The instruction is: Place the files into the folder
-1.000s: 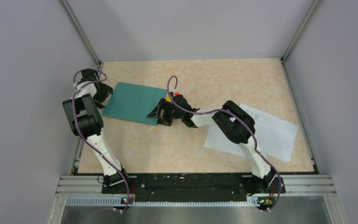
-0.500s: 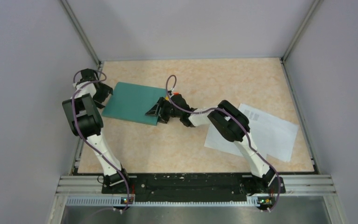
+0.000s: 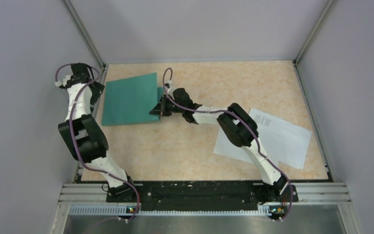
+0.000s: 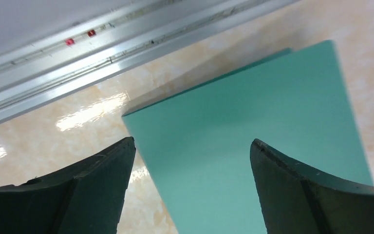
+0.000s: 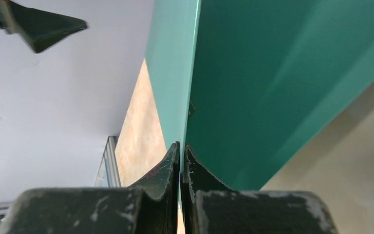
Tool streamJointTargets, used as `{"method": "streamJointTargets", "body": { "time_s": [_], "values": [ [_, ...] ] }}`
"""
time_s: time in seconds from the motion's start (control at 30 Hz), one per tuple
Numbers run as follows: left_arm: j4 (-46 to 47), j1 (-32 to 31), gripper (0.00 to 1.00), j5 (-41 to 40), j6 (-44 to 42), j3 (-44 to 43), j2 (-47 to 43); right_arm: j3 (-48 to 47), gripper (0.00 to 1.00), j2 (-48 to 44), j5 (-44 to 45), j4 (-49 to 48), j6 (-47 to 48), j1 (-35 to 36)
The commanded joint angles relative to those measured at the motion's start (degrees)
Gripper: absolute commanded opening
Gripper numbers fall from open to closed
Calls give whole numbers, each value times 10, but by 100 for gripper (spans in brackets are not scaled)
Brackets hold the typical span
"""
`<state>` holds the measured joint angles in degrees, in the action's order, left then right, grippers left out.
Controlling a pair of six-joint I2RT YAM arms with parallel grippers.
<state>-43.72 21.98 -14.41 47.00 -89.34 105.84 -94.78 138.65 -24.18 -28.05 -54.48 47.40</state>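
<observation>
Black-jointed white arms [image 3: 108, 165], purple cables [image 3: 163, 77], scuffed dark fingers [image 5: 224, 209].

Beige tbl [image 3: 190, 151], grey walls [image 3: 24, 58]

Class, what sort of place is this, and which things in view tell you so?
Probably a robotics lab test cell: a left arm and a right arm bolted at the near edge of the table, plain grey walls in an aluminium frame, and a teal folder and paper sheets laid out.

A beige marbled table [image 3: 185, 151] carried a teal folder [image 3: 126, 100] at upper left and white files [image 3: 282, 139] at right, well apart.
</observation>
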Motion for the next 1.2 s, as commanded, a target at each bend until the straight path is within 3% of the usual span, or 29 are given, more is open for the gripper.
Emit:
{"method": "streamJointTargets", "body": {
  "time_s": [0.0, 0.33, 0.57, 0.77, 0.93, 1.17],
  "values": [
    [-19, -12, 93, -70, 16, 3, -130, -77, 0, -38, -16, 66, 144, 3],
    [16, -35, 93, -30, 3, -9, -283, -169, 0, -139, 62, 173, 373, 18],
    [23, -67, 94, 17, -8, -28, -322, -225, 0, -231, 173, 225, 478, 5],
    [41, -101, 94, 47, -17, -34, -343, -102, 0, -399, 259, 194, 560, -10],
    [42, -124, 94, 96, -8, -48, -336, -30, 0, -510, 340, 261, 630, 0],
    [48, -186, 94, 177, 9, -69, -325, 170, 0, -691, 520, 302, 697, 83]
  ]
}}
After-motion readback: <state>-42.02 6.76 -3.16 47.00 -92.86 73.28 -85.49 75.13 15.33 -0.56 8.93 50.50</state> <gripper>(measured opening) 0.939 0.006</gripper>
